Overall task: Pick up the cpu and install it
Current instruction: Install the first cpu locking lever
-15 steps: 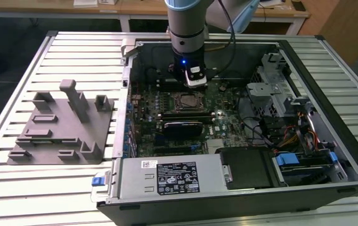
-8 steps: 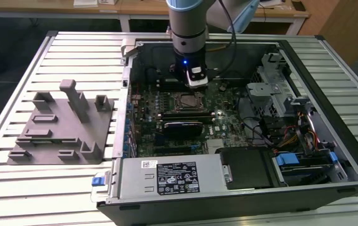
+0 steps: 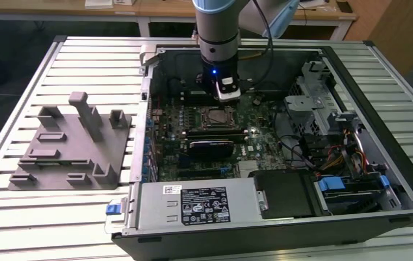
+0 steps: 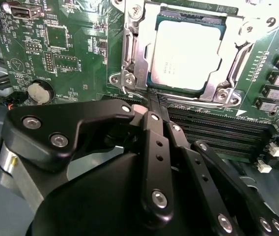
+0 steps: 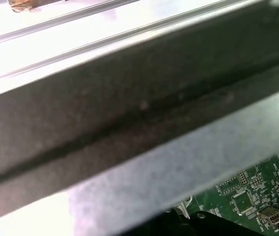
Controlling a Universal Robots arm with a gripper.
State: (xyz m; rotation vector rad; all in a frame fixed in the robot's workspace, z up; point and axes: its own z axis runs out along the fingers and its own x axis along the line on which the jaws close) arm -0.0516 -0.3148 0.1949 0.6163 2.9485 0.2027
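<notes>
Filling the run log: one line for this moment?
cpu: in socket frame | tool: shut, empty, beside socket | motherboard: in case

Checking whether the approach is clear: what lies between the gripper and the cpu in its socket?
In the second wrist view, the socket frame's near edge lies between the gripper and the cpu; nothing else intervenes.

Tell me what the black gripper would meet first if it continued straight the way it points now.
Probably the near edge of the socket frame just past the gripper; the silvery square cpu lies beyond it in the frame. Depth is unclear.

Wooden desks [image 3: 148, 8] stand behind a slatted metal table [image 3: 91, 60]
</notes>
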